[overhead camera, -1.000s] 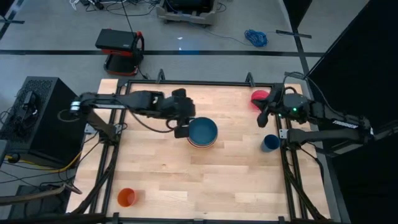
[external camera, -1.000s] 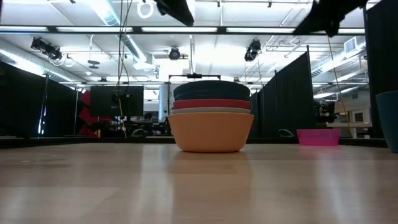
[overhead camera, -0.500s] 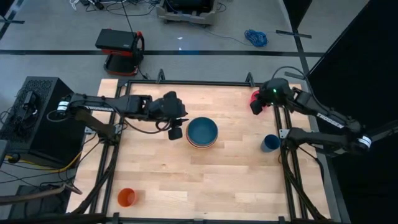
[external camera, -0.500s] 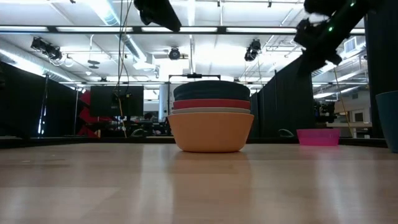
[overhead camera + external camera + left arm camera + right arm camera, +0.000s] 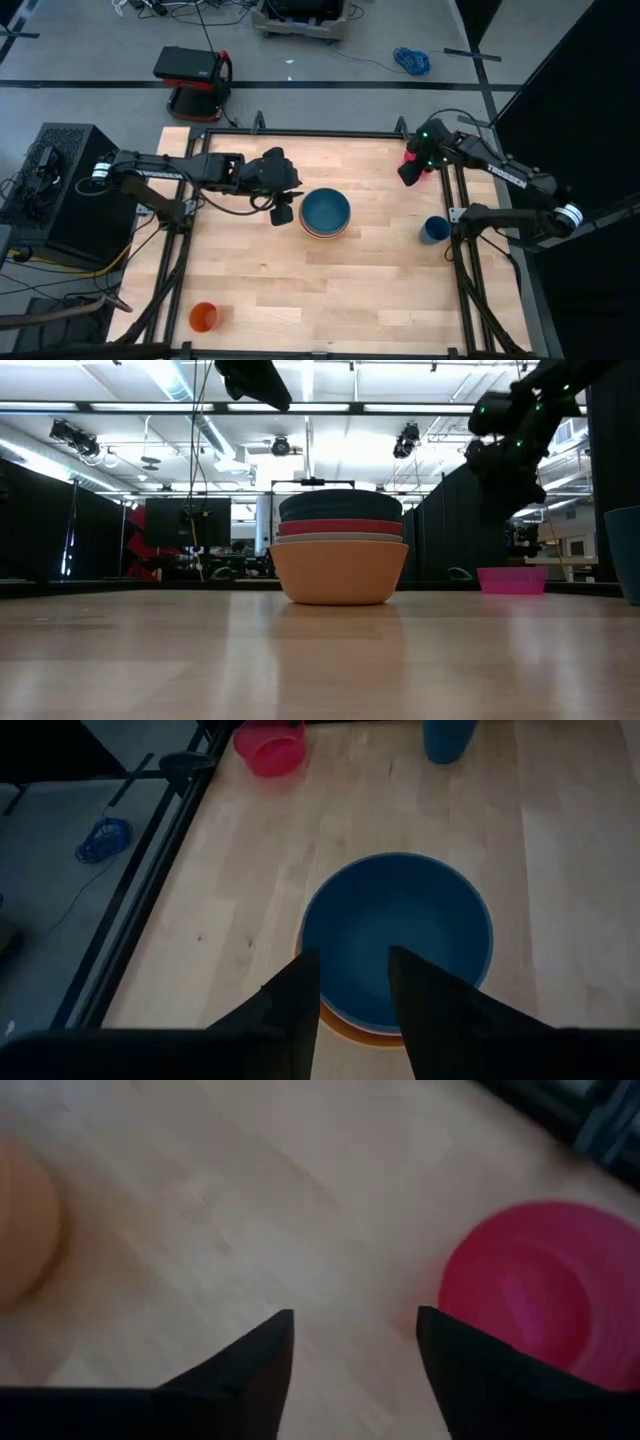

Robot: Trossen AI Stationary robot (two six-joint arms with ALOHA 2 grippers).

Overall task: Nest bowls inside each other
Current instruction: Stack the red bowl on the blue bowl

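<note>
Mid-table stands a stack of bowls [image 5: 326, 212]. In the low view the teal-blue bowl [image 5: 340, 505] is on top, over a red and a pale one, with the orange bowl [image 5: 339, 572] at the bottom on the wood. A pink bowl [image 5: 411, 155] sits alone at the far right corner and is partly covered by my right arm. My right gripper [image 5: 355, 1315] hangs open just beside that pink bowl [image 5: 540, 1290], above the table. My left gripper [image 5: 352, 955] hovers open above the stack's left rim, holding nothing.
A dark-blue cup [image 5: 434, 230] stands by the right edge, nearer than the pink bowl. An orange cup [image 5: 203, 317] stands at the near left corner. Black frame rails [image 5: 330, 133] run along the table's far and side edges. Bare wood lies between the stack and the pink bowl.
My right gripper has swung toward the far edge and come down, and it now hangs beside the pink bowl. My left gripper has drawn back from over the stack toward the table's left and then kept still. The bowls have not moved.
</note>
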